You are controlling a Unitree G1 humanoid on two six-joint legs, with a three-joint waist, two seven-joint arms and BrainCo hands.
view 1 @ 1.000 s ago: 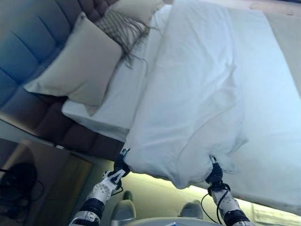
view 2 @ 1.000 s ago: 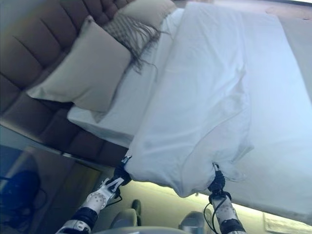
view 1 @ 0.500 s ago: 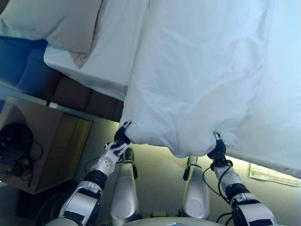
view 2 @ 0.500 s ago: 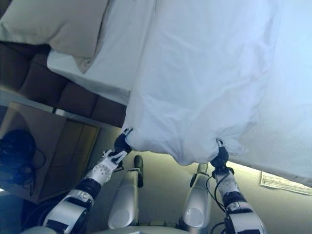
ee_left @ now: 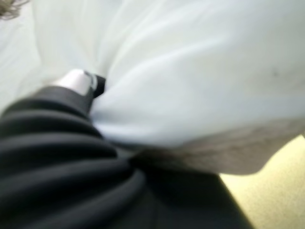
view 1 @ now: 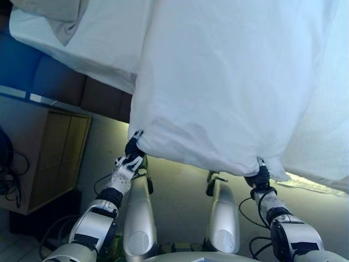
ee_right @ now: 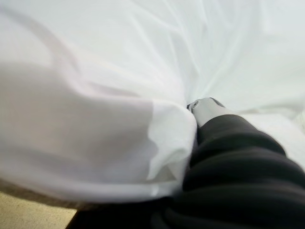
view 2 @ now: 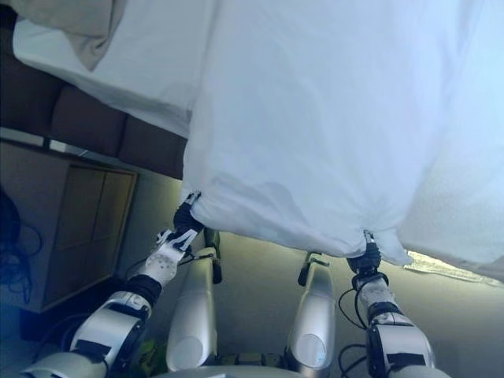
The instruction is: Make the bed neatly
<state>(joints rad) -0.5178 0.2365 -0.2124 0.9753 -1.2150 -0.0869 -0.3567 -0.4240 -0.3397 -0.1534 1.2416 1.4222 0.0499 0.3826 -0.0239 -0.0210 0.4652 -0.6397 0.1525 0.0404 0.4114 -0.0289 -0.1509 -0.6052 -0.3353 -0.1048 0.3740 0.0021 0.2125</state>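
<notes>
Over the bed's (view 1: 82,43) near edge, a white duvet (view 1: 229,82) hangs, its lower hem lifted clear of the floor. At the hem's left corner the left robot hand (view 1: 132,149) is clamped on the cloth; at the right corner the right robot hand (view 1: 260,176) pinches it likewise, though bunched fabric hides only the fingertips of both hands in the wrist views, and the hold is a fingertip pinch. Beside the bed's head end stands a wooden nightstand (view 1: 46,158), with a pillow (view 2: 71,20) above it.
</notes>
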